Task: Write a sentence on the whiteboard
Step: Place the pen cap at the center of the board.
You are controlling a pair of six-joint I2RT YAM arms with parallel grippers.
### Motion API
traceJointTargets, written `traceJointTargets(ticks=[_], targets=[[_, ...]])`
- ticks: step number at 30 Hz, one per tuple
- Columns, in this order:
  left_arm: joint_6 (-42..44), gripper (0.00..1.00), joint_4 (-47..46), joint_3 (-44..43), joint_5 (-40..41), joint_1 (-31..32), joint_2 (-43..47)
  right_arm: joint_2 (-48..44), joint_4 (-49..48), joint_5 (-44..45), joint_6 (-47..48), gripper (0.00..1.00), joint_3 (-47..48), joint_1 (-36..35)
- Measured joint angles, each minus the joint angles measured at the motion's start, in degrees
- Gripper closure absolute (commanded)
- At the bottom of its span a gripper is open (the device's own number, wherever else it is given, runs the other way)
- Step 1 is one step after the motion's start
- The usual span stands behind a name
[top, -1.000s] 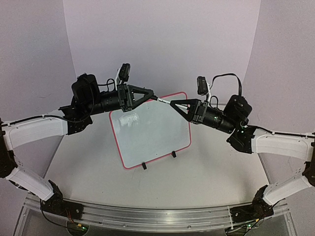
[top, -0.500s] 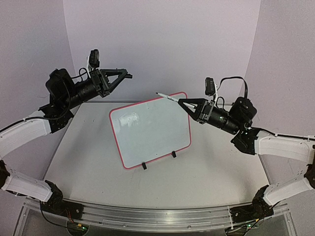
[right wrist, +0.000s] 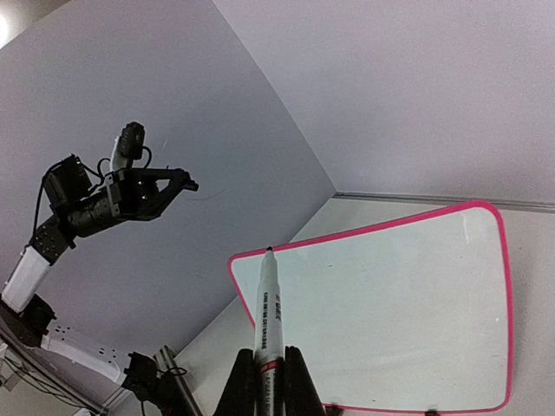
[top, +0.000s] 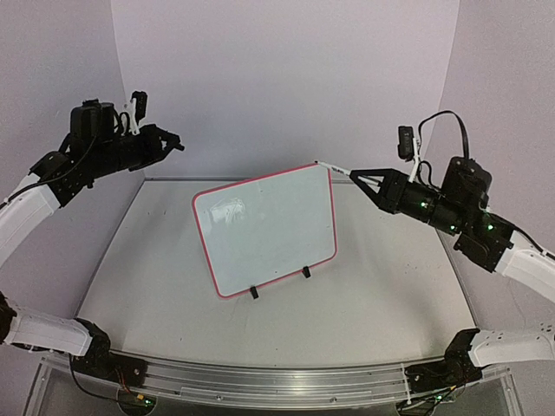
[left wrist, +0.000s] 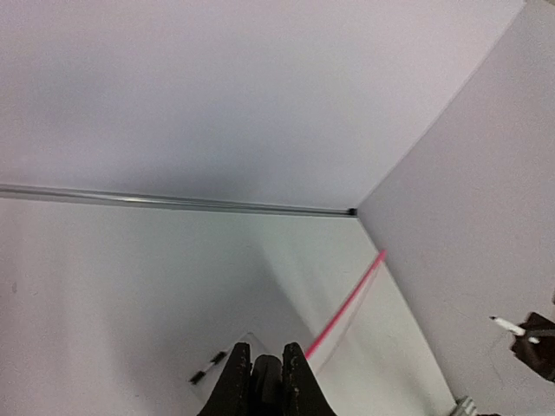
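Top external view: the whiteboard [top: 264, 230], glossy white with rounded corners and a thin pink-red frame, stands tilted on the bench [top: 390, 295]. Left wrist view: the left hand [left wrist: 267, 368] is pinched closed. Right wrist view: the right hand [right wrist: 267, 355] grips a white marker [right wrist: 267, 299].

The whiteboard [top: 269, 234] at frame centre has a white face, a thin pink-red frame and two small black clip feet [top: 254, 293] on its lower edge. The marker [right wrist: 268, 303] is white with a black tip, dark lettering and a red band low on the barrel. The left gripper [top: 178, 145], upper left, and the right gripper [top: 355, 176] are black; the arms [top: 43, 331] have white links and black joints. The table [top: 381, 295] is off-white, the walls [top: 286, 78] pale lilac, the rail [top: 260, 374] along the bottom silver
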State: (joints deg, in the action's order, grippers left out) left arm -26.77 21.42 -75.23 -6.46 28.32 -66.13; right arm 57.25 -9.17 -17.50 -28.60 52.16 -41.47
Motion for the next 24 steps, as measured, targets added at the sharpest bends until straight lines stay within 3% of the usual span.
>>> traceJointTargets(ticks=[4,8,15,24], targets=[[1.23,1.00,5.63,3.97,8.93,-1.87,0.58,-3.94,5.65,4.13,3.15,1.00,-0.04,0.00],[-1.52,1.00,7.91,13.86,13.20,-2.04,0.69,-4.49,8.68,5.60,4.70,1.00,-0.11,0.00],[-6.62,1.00,7.51,26.54,12.64,-2.04,-2.35,-2.32,11.07,5.71,6.02,1.00,-0.57,0.00],[-9.27,0.95,3.27,32.57,10.45,-2.02,-7.72,-1.99,12.19,5.87,6.30,1.00,-1.44,0.00]])
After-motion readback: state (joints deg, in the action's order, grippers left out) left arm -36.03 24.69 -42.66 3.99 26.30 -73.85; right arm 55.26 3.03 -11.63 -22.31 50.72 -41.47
